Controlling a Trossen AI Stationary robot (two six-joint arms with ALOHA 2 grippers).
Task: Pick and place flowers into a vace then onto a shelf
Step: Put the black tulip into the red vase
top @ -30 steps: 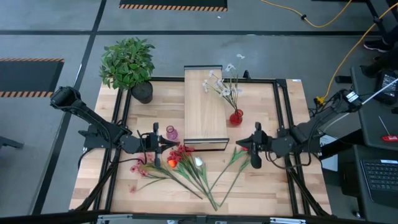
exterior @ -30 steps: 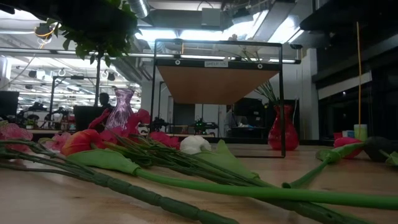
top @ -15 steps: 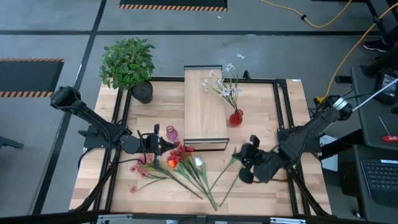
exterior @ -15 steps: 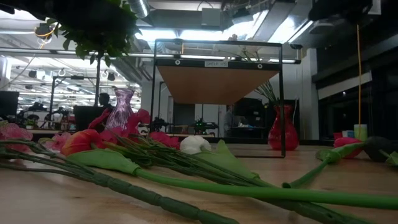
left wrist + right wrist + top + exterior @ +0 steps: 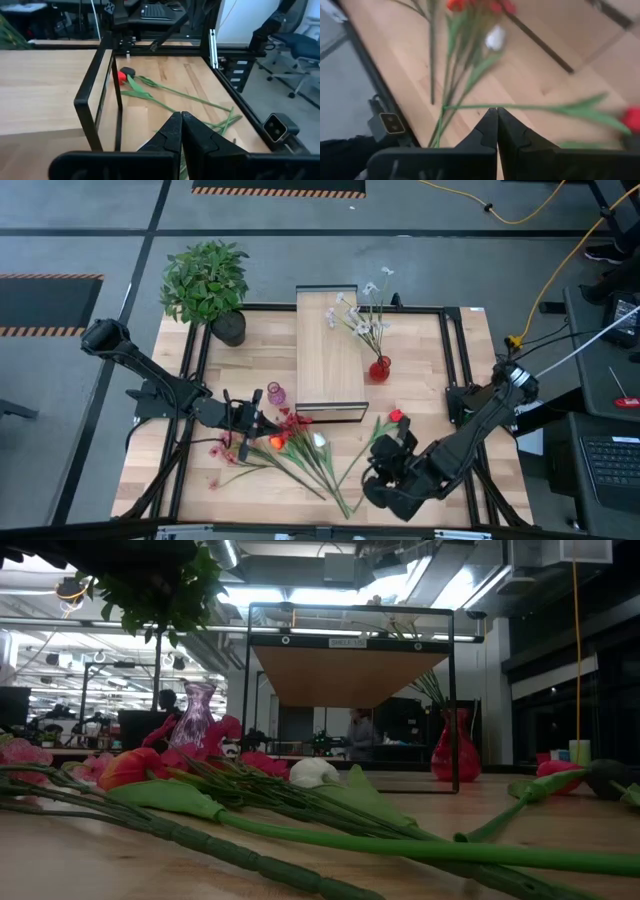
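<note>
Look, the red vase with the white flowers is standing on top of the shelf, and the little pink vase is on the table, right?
Not quite. The red vase with the white flowers stands on the table, right beside the shelf, not on top of it. The high view shows that. The little pink vase is on the table, as you said.

The left arm reaches in from the table's left side, its left gripper (image 5: 262, 418) held well above the table near the table's middle with fingers (image 5: 172, 131) pressed together and nothing between them. The right arm bends in from the right edge toward the near side, elbow out, with the right gripper (image 5: 378, 463) pointing downward, fingers (image 5: 491, 126) likewise closed and empty.
</note>
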